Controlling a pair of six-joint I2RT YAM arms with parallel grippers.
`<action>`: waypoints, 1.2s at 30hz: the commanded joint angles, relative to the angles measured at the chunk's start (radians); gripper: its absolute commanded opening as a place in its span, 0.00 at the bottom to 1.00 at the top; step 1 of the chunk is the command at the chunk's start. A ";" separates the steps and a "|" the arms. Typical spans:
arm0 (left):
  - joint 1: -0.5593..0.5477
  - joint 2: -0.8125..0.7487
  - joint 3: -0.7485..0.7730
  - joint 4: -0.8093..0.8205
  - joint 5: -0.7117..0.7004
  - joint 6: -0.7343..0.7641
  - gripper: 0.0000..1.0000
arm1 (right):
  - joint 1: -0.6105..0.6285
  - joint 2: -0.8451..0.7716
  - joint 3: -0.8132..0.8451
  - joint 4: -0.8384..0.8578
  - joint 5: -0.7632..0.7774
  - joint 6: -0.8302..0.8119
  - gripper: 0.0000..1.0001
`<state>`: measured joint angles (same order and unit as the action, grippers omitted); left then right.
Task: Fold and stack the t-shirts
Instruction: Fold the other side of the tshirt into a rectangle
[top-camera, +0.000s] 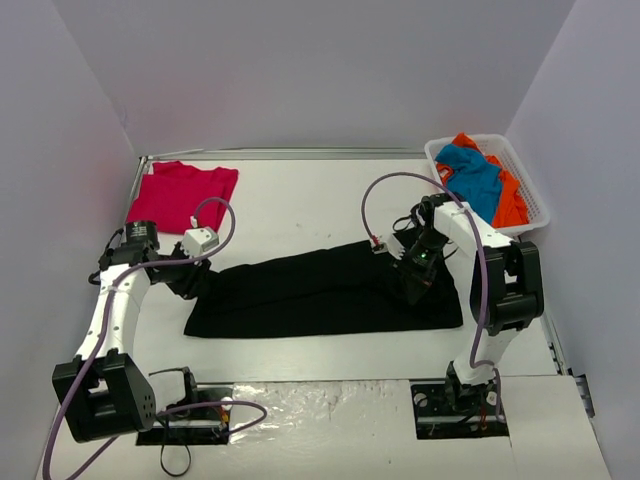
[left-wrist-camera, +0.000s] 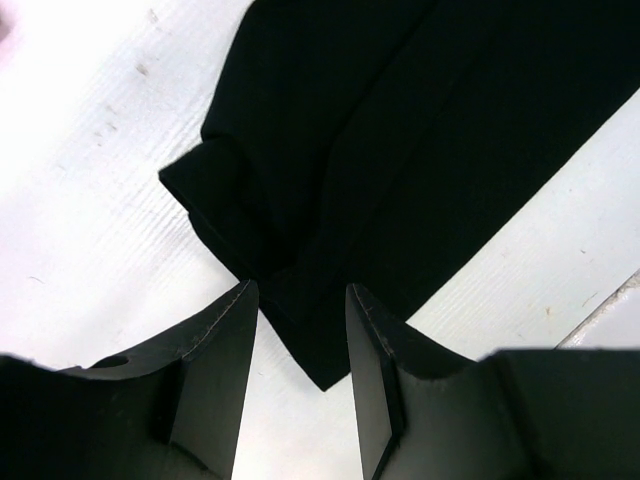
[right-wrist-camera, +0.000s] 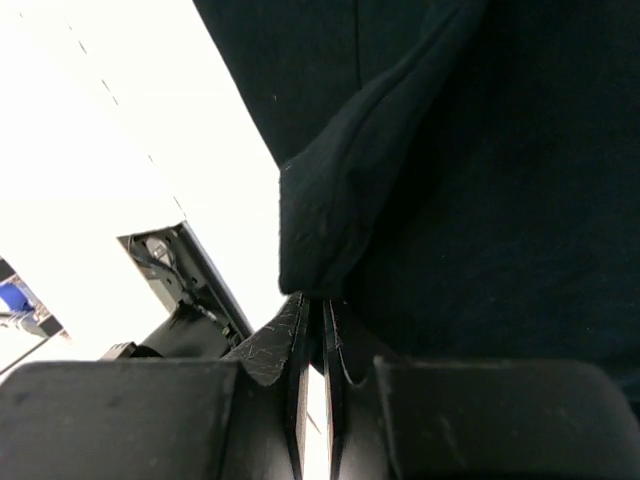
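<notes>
Right fingers (right-wrist-camera: 285, 335): pressed together, with a ridge of the black t-shirt (top-camera: 320, 290) pinched at their tips. In the right wrist view the cloth rises off the flat layer into a rounded fold that narrows down to the pinch. A strip of the pale desk (top-camera: 320, 200) shows to the left of that fold.

Left fingers (left-wrist-camera: 235, 330): apart, the gap plain to see. A corner of the same black t-shirt reaches into the gap and lies flat on the desk. As far as the left wrist view shows, the cloth touches neither inner face. Just beyond the tips a short doubled flap of the shirt sticks out toward the left of that view.

Top view: the black t-shirt sits in the middle of the desk as a long band running left to right. The left fingers are at its left end. The right fingers are over its right part, inside the edge.

The red t-shirt (top-camera: 182, 195) lies flat at the far left corner of the desk, well apart from the black one.

A white basket (top-camera: 434, 150) at the far right holds the blue t-shirt (top-camera: 475, 175) and the orange t-shirt (top-camera: 510, 200). Both are crumpled, with the blue one toward the left
</notes>
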<state>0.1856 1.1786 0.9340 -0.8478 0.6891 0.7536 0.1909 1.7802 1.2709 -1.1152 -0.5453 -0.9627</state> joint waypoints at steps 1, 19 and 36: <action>0.006 -0.033 -0.009 -0.016 0.027 -0.008 0.39 | 0.007 -0.051 -0.042 -0.069 0.045 -0.007 0.00; 0.006 -0.057 -0.041 -0.013 0.023 0.003 0.40 | 0.037 -0.015 -0.136 -0.025 0.059 0.015 0.09; 0.006 -0.083 -0.084 -0.007 0.010 0.018 0.40 | 0.266 -0.031 -0.215 0.049 0.083 0.162 0.15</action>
<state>0.1856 1.1130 0.8402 -0.8478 0.6868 0.7517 0.4324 1.7657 1.0698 -1.0180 -0.4706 -0.8284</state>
